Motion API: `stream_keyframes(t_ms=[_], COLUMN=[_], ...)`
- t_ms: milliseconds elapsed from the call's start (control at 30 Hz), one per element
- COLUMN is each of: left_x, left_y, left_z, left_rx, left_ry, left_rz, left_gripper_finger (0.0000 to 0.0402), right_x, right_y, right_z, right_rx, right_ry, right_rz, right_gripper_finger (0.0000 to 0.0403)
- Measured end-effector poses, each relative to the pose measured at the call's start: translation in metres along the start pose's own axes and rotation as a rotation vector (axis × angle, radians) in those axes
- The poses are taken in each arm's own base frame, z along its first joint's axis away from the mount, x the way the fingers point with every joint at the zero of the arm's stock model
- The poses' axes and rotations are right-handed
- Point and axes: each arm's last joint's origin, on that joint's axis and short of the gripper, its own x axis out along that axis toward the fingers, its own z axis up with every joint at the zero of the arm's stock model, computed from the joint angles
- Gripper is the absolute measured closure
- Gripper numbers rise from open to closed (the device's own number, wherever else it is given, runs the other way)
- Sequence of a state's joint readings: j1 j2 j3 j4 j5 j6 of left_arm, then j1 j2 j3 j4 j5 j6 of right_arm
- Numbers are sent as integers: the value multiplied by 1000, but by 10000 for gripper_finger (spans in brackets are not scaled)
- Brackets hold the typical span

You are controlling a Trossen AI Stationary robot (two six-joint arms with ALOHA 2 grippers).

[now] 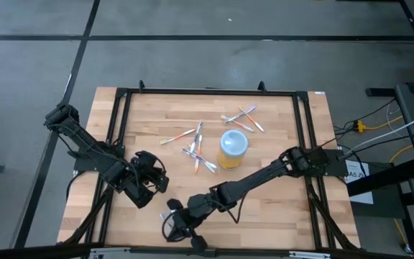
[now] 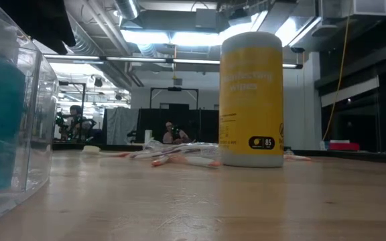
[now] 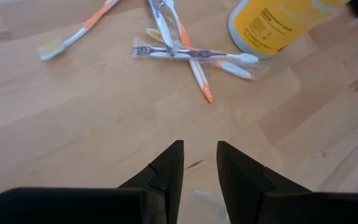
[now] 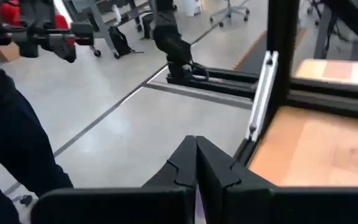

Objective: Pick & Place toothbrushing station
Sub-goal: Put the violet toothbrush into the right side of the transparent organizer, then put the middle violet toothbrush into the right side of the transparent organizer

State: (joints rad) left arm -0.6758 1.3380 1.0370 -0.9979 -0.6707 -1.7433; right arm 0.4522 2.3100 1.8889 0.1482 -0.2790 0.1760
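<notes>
Wooden table (image 1: 279, 208): toothbrushes (image 1: 200, 150) scattered mid-table beside yellow cup (image 1: 233, 149), none packed; clear pouch (image 2: 5, 114) near edge. Left gripper (image 3: 199, 155) partly open, empty. Right gripper (image 4: 196, 152) closed, empty, just inside front edge. Most pick/place work remaining.

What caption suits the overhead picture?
Two arms reach over the table from its sides while toothbrushes lie scattered beside a yellow wipes canister.

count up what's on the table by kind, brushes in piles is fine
toothbrush piles: 2 (single brushes overlap too much to count)
yellow canister with pale-blue top: 1
clear container with something teal inside: 1 (low view only)
total: 4
</notes>
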Motion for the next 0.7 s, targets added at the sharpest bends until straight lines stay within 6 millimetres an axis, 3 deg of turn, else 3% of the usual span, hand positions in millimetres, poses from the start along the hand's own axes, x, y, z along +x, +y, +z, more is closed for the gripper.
stream_keyframes(t_ms=[267,433,567,700], left_x=[0,0,2,11], left_y=[0,-1,-1,0], left_z=[0,-1,2,13], left_rx=[3,-2,-14,-51], left_ry=[14,15,14,33], left_rz=[2,-3,6,51], left_gripper_finger=[311,311,311,311], right_x=[-6,-9,-22,-52], right_y=[-15,-13,-2,20], right_z=[3,6,28,66], right_rx=[110,148,167,164], right_ry=[21,25,-11,-60], right_rz=[-10,5,40,64], right_gripper_finger=[294,230,212,217])
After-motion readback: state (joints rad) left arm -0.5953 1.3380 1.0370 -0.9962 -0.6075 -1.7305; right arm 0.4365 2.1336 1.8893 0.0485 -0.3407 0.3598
